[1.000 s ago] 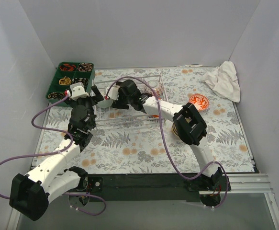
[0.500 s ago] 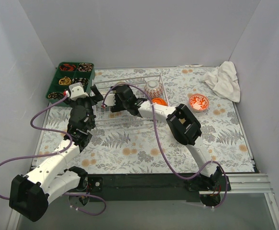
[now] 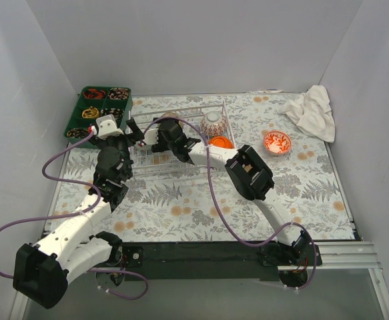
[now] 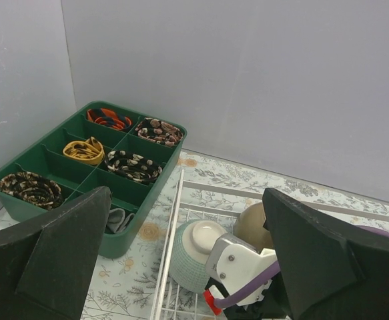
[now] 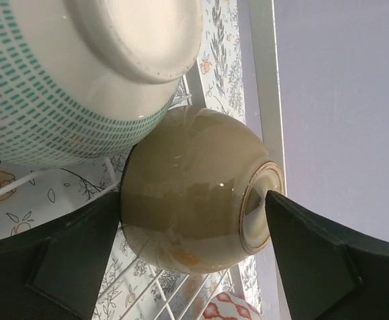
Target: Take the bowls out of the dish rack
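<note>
Biggest thing first: the table in its grey leaf-and-flower print cover (image 3: pixel 181 213), with both my arms stretched over it. At the back sits the white wire-grid dish rack (image 3: pixel 191 107), and just beside its left end is the dark green plastic compartment tray (image 4: pixel 114 245). A crumpled white cloth (image 3: pixel 311 110) lies in the far right corner.

Bowls next. At the rack's left end, the pale green dashed ceramic bowl (image 5: pixel 61 87) lies foot-up, touching the glossy olive-tan ceramic bowl (image 5: pixel 181 167), which is tipped on its side. At the right end are a red-patterned white bowl (image 3: pixel 213 123) and an orange bowl (image 3: pixel 221 141). Another red-patterned bowl (image 3: pixel 277 142) stands on the table, well apart from the rack.

My right gripper (image 5: pixel 193 200) is spread as wide as it goes, one finger on each side of the olive-tan bowl. Can't tell if they're touching it, but it isn't clamped. My left gripper (image 4: pixel 186 197) hangs over the rack's left end, also gaping, holding nothing.
</note>
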